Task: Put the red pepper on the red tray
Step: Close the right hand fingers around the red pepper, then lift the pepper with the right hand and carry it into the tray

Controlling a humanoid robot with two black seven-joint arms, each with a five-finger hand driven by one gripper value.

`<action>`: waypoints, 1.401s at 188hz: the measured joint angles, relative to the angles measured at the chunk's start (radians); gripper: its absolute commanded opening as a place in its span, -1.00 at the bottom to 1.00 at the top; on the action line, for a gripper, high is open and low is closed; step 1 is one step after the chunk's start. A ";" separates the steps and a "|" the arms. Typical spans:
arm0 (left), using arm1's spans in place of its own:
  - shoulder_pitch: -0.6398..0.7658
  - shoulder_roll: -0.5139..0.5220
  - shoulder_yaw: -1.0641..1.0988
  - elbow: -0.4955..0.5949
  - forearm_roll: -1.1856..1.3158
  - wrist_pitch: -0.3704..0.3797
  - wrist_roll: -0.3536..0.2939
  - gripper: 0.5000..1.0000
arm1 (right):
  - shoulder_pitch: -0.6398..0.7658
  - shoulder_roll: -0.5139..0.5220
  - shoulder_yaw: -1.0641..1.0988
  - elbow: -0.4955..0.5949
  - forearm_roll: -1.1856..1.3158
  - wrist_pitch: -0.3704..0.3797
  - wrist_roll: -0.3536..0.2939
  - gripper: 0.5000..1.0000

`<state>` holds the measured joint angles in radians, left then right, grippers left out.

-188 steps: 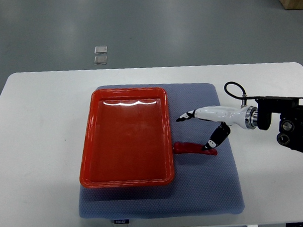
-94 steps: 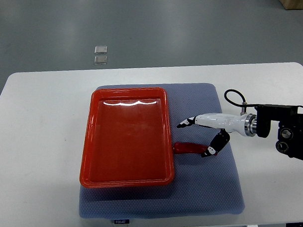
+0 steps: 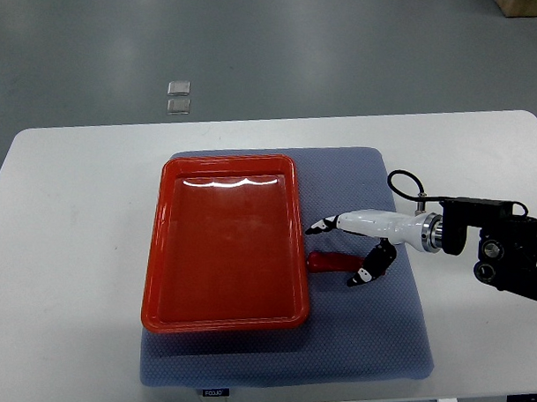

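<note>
A long red pepper [image 3: 330, 260] lies on the blue-grey mat [image 3: 370, 337], just right of the red tray [image 3: 220, 318], its left tip near the tray's rim. My right hand [image 3: 337, 252] reaches in from the right and hovers over the pepper, open: the white fingers [image 3: 325, 225] point at the tray's right edge above the pepper, and the thumb [image 3: 363, 273] hangs just below the pepper's right end. The pepper's right end is partly covered by the thumb. Nothing lies in the tray. The left arm is out of view.
The mat rests on a white table [image 3: 73, 247]. The right forearm's black housing [image 3: 505, 249] and a looped cable [image 3: 401, 184] sit over the table's right side. Two small clear squares [image 3: 178, 96] lie on the grey floor beyond the table.
The right hand has moved left and lower, towards the pepper. Its fingers and thumb now straddle the pepper's right half. The pepper has not moved.
</note>
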<state>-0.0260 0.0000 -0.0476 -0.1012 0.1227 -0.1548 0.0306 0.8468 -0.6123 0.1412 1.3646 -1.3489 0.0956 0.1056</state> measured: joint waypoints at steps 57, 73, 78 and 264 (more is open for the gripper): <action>0.000 0.000 0.000 0.000 0.000 0.000 0.000 1.00 | -0.003 0.001 0.000 -0.016 -0.002 -0.013 -0.014 -0.11; 0.000 0.000 0.000 0.000 0.000 0.000 0.000 1.00 | -0.005 0.001 0.000 -0.016 -0.007 -0.013 -0.014 -0.18; 0.000 0.000 0.000 0.000 0.000 0.000 0.000 1.00 | -0.006 0.001 0.000 -0.016 -0.013 -0.013 -0.014 -0.21; 0.000 0.000 0.000 0.000 0.000 0.000 0.000 1.00 | 0.071 0.111 0.130 -0.104 -0.027 -0.053 0.008 -1.00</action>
<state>-0.0257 0.0000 -0.0475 -0.1013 0.1227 -0.1551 0.0304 0.9178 -0.5011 0.2716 1.2610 -1.3758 0.0430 0.1138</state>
